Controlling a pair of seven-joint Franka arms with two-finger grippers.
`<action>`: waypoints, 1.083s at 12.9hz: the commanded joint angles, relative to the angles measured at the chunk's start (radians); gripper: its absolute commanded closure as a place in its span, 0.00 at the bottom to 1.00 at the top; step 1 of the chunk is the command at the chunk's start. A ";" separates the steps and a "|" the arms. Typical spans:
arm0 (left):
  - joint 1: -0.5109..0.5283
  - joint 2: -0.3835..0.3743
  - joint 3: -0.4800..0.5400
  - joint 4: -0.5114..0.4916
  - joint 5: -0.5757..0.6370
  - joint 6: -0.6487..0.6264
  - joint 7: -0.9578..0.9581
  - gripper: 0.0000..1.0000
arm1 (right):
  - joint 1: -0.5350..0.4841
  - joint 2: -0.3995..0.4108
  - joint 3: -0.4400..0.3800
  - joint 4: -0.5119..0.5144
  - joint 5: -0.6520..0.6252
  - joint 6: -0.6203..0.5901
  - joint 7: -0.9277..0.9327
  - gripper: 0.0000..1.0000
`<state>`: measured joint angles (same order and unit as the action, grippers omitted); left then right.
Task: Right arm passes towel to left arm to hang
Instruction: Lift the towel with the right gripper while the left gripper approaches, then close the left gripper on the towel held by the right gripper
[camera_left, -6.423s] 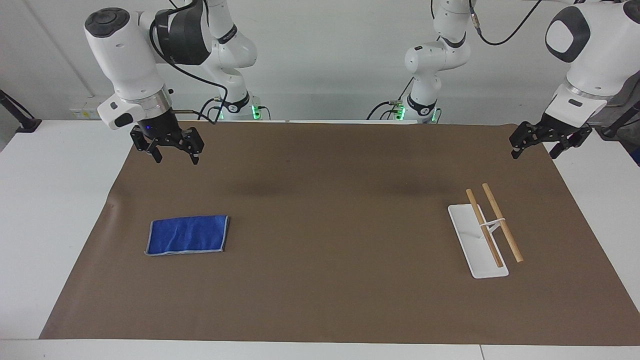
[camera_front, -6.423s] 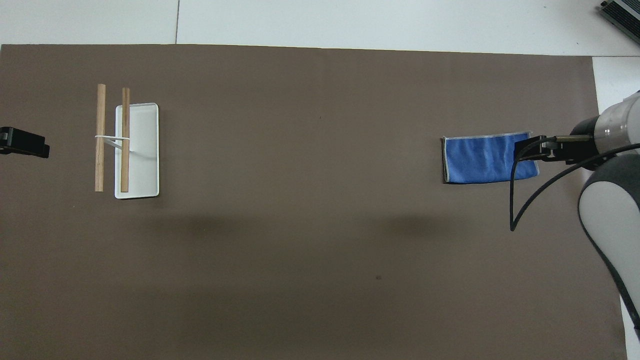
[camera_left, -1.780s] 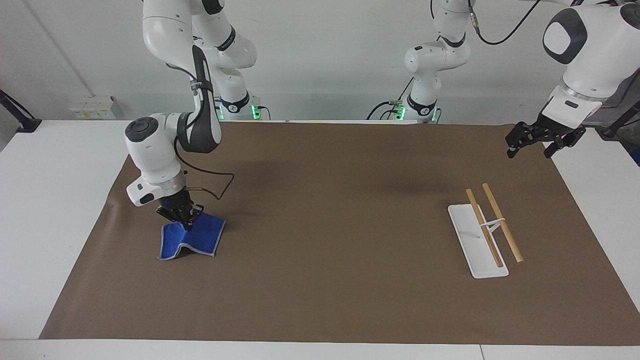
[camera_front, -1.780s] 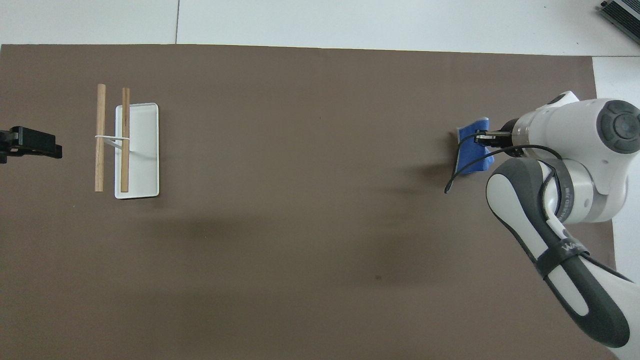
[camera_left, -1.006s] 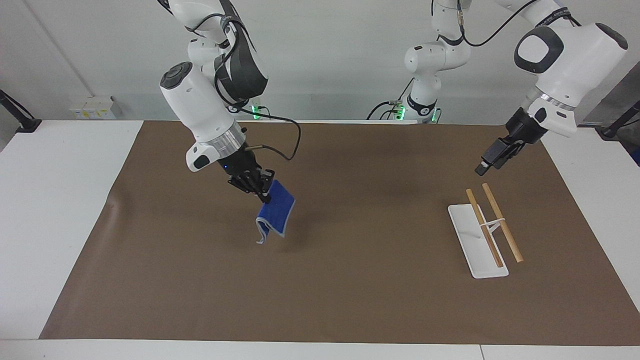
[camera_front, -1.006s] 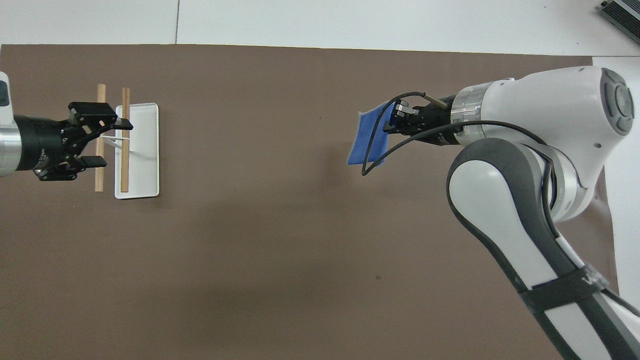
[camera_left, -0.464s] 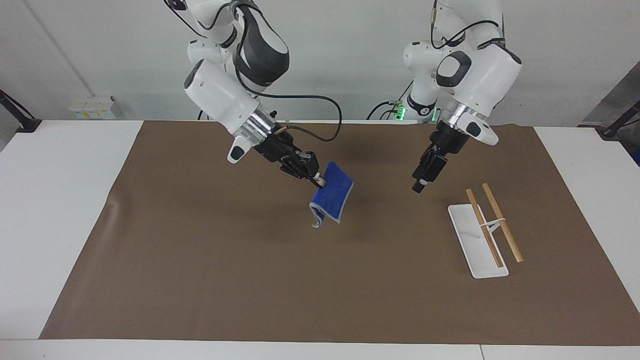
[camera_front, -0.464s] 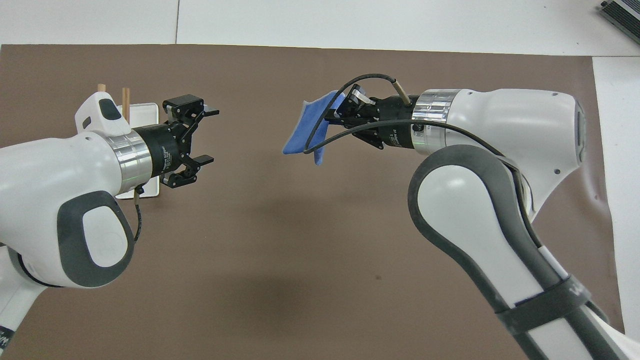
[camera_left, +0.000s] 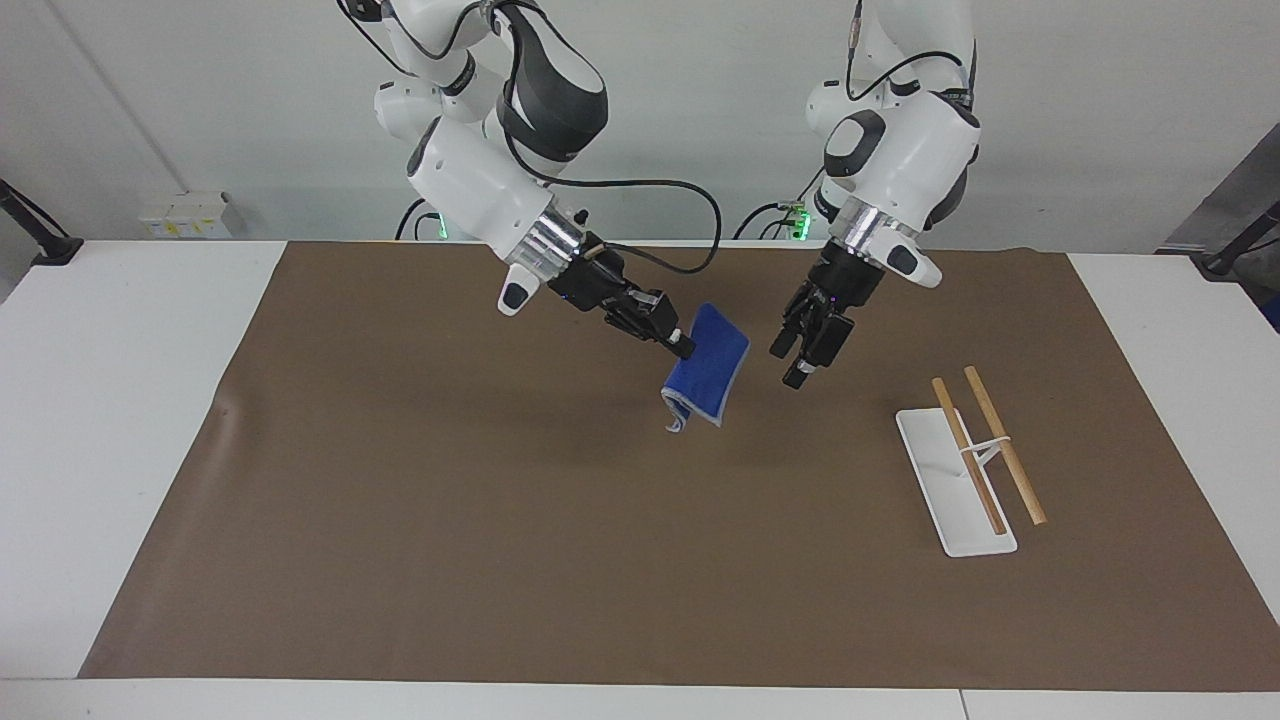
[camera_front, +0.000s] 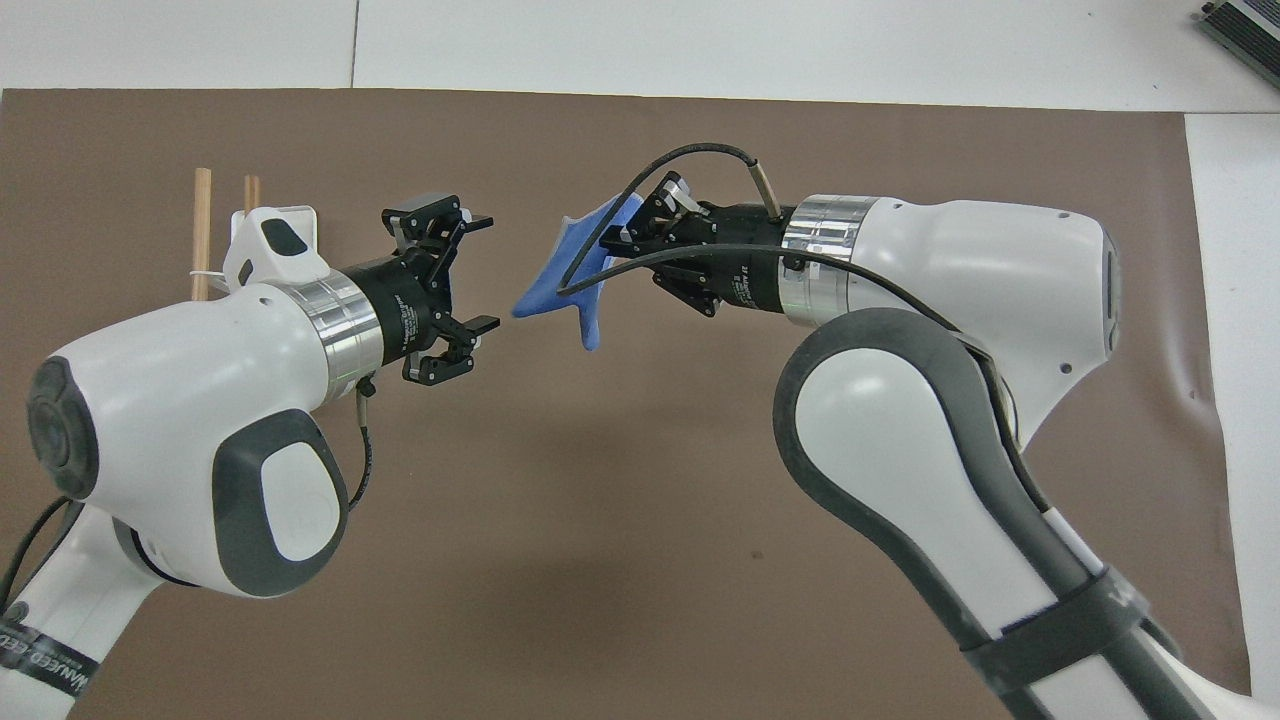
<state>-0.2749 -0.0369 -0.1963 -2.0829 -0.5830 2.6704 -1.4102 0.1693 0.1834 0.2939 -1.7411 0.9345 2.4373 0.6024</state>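
Towel (camera_left: 708, 372) hangs from right pincer (camera_left: 682, 349) (grip point hidden); rack (camera_front: 203, 235) half-covered.

White tabletop (camera_left: 120, 420) with brown mat (camera_left: 560, 560) over it. White rack base (camera_left: 950, 500) carrying two wooden rods (camera_left: 1003, 445), toward left arm's end. Pale boxes (camera_left: 185, 215) against wall.
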 joint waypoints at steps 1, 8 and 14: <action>-0.072 0.002 0.017 -0.008 -0.023 0.040 -0.105 0.00 | 0.010 0.005 0.005 0.000 0.044 0.019 0.048 1.00; -0.081 0.003 0.017 -0.003 -0.021 0.042 -0.133 0.07 | 0.010 0.008 0.004 0.000 0.064 0.017 0.039 1.00; -0.087 0.000 0.018 -0.011 -0.020 0.031 -0.089 0.68 | -0.002 0.007 0.004 0.000 0.050 -0.003 0.011 1.00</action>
<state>-0.3463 -0.0360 -0.1882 -2.0830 -0.5831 2.6927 -1.5448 0.1769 0.1907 0.2918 -1.7412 0.9709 2.4378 0.6377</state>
